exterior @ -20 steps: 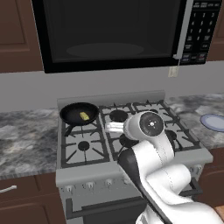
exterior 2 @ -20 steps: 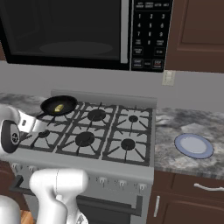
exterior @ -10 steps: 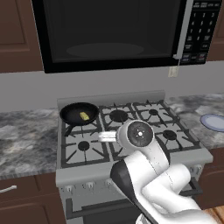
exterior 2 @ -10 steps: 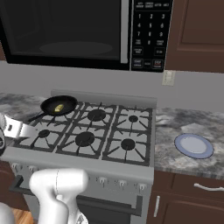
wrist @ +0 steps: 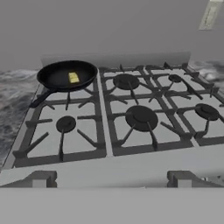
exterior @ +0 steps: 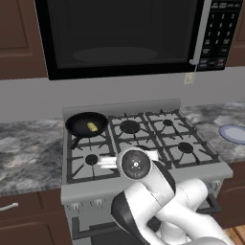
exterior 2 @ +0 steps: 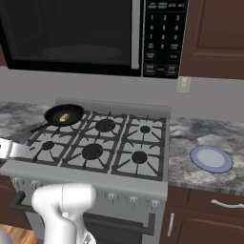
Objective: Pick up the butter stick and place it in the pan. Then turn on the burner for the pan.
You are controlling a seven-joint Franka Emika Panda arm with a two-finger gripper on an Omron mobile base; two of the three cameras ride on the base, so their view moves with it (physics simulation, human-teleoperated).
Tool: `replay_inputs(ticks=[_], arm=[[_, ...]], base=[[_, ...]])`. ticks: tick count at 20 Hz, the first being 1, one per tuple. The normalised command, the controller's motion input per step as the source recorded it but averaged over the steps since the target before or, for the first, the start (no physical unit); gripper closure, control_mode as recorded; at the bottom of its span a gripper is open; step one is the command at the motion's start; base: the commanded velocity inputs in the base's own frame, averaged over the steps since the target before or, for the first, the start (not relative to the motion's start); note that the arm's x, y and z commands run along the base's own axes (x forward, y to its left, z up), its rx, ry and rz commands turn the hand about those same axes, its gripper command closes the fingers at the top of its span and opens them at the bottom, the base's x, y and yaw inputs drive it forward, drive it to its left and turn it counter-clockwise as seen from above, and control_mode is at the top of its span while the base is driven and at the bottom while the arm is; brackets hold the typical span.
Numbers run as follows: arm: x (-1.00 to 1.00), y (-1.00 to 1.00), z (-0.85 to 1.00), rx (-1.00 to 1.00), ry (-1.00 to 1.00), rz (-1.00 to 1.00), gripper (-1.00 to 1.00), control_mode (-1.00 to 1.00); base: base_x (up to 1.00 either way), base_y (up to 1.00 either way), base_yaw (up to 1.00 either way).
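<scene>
The butter stick (exterior: 92,127) (exterior 2: 64,117) (wrist: 73,78), a small pale-yellow block, lies inside the black pan (exterior: 79,125) (exterior 2: 55,116) (wrist: 57,76). The pan rests on the stove's back left grate and hides the burner beneath it. Its handle points toward the front left. My gripper (wrist: 112,180) is open and holds nothing. It hovers at the stove's front edge and looks across the grates toward the pan. The wrist (exterior: 136,163) hangs over the front middle of the stove, well short of the pan. The front left burner (exterior: 91,159) (exterior 2: 47,145) (wrist: 66,124) lies bare.
A pale blue plate (exterior: 234,133) (exterior 2: 211,158) sits on the granite counter right of the stove. The microwave (exterior: 124,33) hangs low over the back burners. A row of knobs (exterior: 74,206) (exterior 2: 112,196) lines the stove's front panel.
The hand has dropped and pulled back from over the middle grates to the stove's front edge, shifting left. The butter stick stays in the pan throughout.
</scene>
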Motion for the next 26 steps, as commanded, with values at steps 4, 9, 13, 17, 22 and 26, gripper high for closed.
replay_inputs(ticks=[4,9,13,17,22,26], arm=[[0.00,0.00,-0.73,0.00,-0.27,0.06,-1.00,-1.00],[0.00,0.00,-0.72,0.00,-0.27,0.09,-1.00,-1.00],[0.00,-0.01,-0.64,0.00,-0.22,0.10,-1.00,-1.00],[0.00,-0.06,-0.57,0.00,-0.17,0.11,-1.00,-1.00],[0.00,-0.09,-0.45,0.00,-0.10,0.11,-1.00,-1.00],[0.00,0.00,-0.48,0.00,-0.10,0.10,-1.00,-1.00]], base=[[0.00,0.00,0.00],[0.00,0.00,0.00],[0.00,0.00,0.00],[0.00,0.00,0.00],[0.00,0.00,0.00],[0.00,0.00,0.00]])
